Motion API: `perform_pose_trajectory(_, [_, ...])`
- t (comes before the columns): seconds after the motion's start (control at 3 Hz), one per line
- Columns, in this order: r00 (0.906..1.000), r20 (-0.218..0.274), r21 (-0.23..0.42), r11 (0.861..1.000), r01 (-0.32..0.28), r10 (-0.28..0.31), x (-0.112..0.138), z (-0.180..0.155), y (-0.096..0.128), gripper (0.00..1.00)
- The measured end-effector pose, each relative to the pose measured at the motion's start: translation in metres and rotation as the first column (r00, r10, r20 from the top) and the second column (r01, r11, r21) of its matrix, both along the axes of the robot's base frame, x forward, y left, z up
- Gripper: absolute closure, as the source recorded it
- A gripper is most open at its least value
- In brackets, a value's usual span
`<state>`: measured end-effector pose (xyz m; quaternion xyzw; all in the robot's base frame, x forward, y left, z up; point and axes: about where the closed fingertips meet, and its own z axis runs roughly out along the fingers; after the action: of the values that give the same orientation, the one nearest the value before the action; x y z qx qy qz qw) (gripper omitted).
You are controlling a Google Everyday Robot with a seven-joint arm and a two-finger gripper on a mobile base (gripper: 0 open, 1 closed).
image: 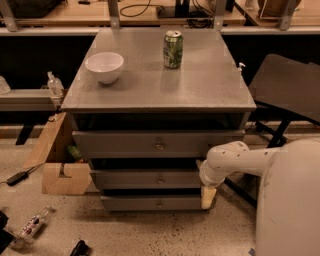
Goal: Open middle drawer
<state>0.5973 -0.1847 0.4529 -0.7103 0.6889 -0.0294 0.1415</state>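
Place: looks like a robotics lab or workshop.
Back: long wooden bench (60, 15), cables (145, 7) trailing across it.
Floor: cardboard box (62, 177) and power adapter (17, 176) lying loose.
End effector (204, 181): at the middle drawer (145, 178) front's right end.

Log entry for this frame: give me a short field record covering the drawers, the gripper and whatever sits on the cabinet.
target: middle drawer, front looks shut, no tray showing
knob: small round knob, nothing touching it
gripper: gripper at the right end of the middle drawer's front, away from the knob
cabinet top: white bowl on the left; green can upright, to its right
floor: cardboard box left of the cabinet
task status: not yet opened
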Motion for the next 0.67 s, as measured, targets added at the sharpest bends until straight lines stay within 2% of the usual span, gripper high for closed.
perform_pose_trajectory(0.33, [0.9999, -0.005, -0.056, 0.998, 0.011, -0.012, 0.011, -0.01, -0.006, 0.0])
perform_pose_trajectory(0.67, [0.9986, -0.048, -0.07, 0.997, 0.018, -0.022, 0.005, -0.037, 0.0, 0.23])
